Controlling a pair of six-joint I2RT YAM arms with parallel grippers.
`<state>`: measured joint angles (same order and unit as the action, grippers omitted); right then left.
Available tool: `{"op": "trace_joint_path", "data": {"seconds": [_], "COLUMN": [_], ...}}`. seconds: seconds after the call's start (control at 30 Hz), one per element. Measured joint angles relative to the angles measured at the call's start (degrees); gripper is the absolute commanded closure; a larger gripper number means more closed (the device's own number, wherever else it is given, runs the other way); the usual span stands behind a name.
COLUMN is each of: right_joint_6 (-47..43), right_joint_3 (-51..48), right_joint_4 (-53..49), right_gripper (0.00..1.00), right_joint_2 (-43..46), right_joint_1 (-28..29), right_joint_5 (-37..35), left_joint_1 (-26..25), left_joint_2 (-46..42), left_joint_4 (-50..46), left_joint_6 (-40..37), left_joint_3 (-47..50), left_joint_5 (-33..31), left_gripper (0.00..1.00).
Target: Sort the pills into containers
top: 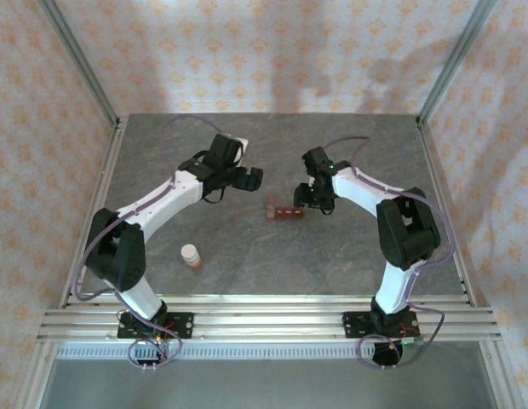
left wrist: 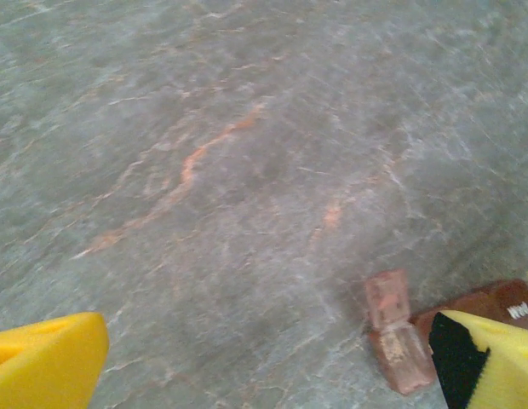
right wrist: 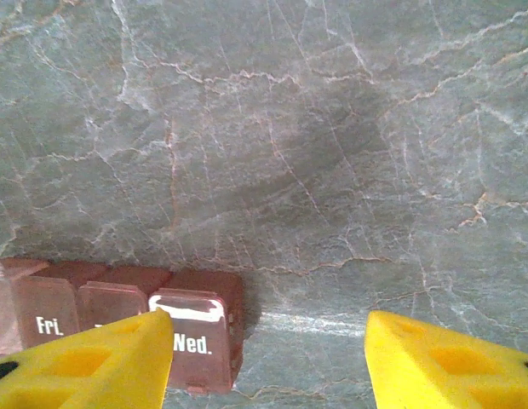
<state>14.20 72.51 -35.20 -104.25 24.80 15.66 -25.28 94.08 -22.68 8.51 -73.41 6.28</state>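
Top external: both bases sit at the near edge of the worktop (top: 272,273).
- Left arm: elbow raised close to the left edge, white forearm slanting in toward the middle. Its wrist is past mid-depth.
- Right arm: elbow bent high on the right side, forearm running left toward the centre.
- Orange bottle (top: 191,256), white cap: upright in the near-left part, just beside the left arm and well apart from the strip.
- Containers (top: 285,210): about mid-worktop, long side running left to right, lying between the two grippers.
- Right gripper (top: 313,201): tipped downward at the strip's right end.
- Left gripper (top: 249,178): a little farther back, left of the strip and apart from it.

Right wrist:
- Yellow fingers (right wrist: 111,362) are apart, with bare stone between them and nothing held.
- One tip overlaps the end compartment marked "Wed."; contact cannot be told.
- The "Fri." lid shows further along the row.

Left wrist:
- Jaws are spread wide and holding nothing.
- The strip's end is low at the right by one finger (left wrist: 494,362), and the end lid is flipped open.

Room: open stone lies behind the strip up to the far edge and on both sides of it. Metal frame posts stand at the far corners, with patterned walls close around.
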Motion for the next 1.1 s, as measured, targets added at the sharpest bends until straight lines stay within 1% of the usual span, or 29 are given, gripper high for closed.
{"op": "trace_joint_path", "data": {"seconds": [0.1,0.2,0.37,0.47,0.6,0.8,0.97,1.1], "right_joint_6": [-0.1,-0.2,-0.3,-0.8,-1.3,-2.3,-4.0,-5.3], "right_joint_3": [0.6,2.4,8.1,12.3,17.7,25.3,31.6,36.2], "right_joint_4": [-0.8,-1.9,-3.2,-3.8,-4.3,-5.4,-7.5,-8.6], "right_gripper": [0.38,0.38,0.38,0.38,0.37,0.34,0.31,0.28], "right_joint_2": [0.4,0.6,0.6,0.5,-0.7,-6.9,-12.7,-16.6], "right_joint_1": [0.6,2.7,9.9,15.0,21.4,29.7,36.1,40.3], "right_joint_5": [0.0,0.0,0.0,-0.1,-0.2,-1.3,-2.8,-3.9], "left_joint_1": [2.0,4.1,8.2,11.6,17.3,26.4,32.1,35.5], "left_joint_2": [-3.4,-6.5,-9.9,-10.8,-11.0,-11.0,-10.8,-10.0], "left_joint_4": [1.8,3.7,5.8,6.9,8.1,10.2,12.1,13.7], "left_joint_6": [1.6,2.8,4.8,6.1,8.2,11.5,14.3,16.1], "left_joint_3": [4.4,7.8,10.8,11.9,13.0,14.8,16.3,16.7], "left_joint_5": [-1.2,-2.2,-2.4,-2.1,0.1,4.2,7.5,9.8], "left_gripper": [0.0,0.0,0.0,0.0,0.0,0.0,0.0,0.0]}}
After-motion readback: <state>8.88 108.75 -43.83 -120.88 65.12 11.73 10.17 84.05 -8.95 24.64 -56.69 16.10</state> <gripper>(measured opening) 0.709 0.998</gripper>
